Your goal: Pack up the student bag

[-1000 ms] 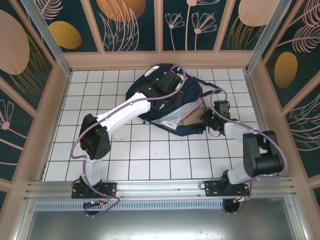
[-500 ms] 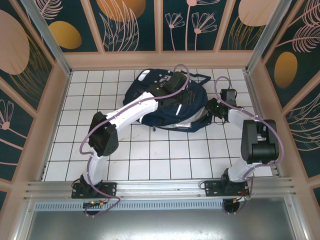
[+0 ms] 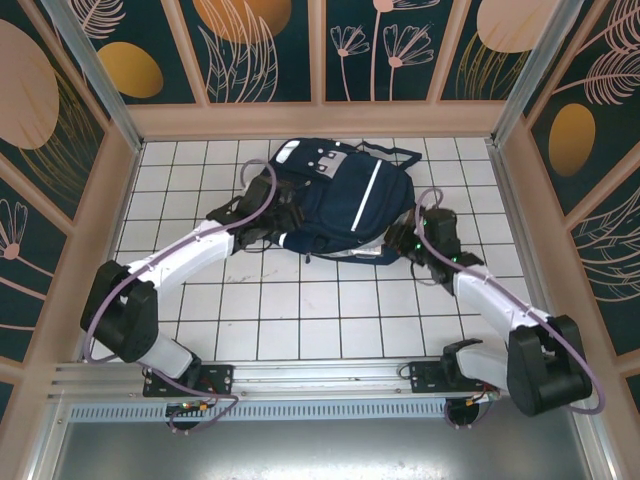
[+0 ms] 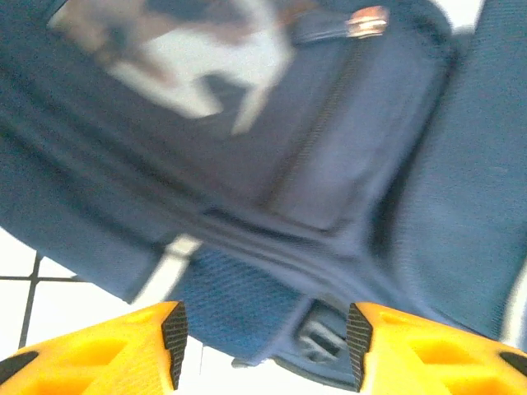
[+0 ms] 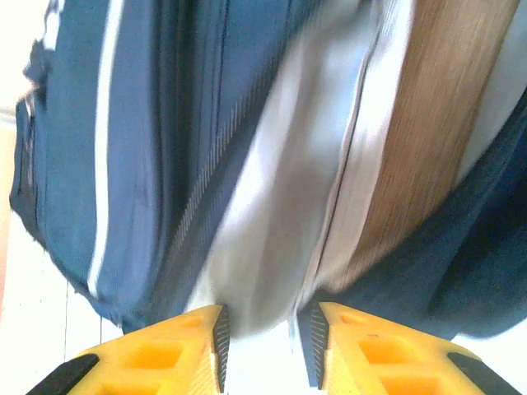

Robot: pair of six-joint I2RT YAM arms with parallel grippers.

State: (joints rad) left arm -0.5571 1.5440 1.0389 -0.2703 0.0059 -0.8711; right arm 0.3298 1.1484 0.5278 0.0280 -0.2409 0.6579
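Left end effector (image 4: pixel 263 339), right end effector (image 5: pixel 263 339) withdrawn, parted | student bag (image 3: pixel 340 200) flat

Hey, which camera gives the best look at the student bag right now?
The top external view: it shows the whole student bag, outline and front in focus. The left wrist view gives a blurred close-up of a zipped pocket; the right wrist view, a blurred stretch of its side.

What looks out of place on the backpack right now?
The student bag gapes on the side facing the right gripper: pale and wood-brown contents show at the opening, not zipped in.
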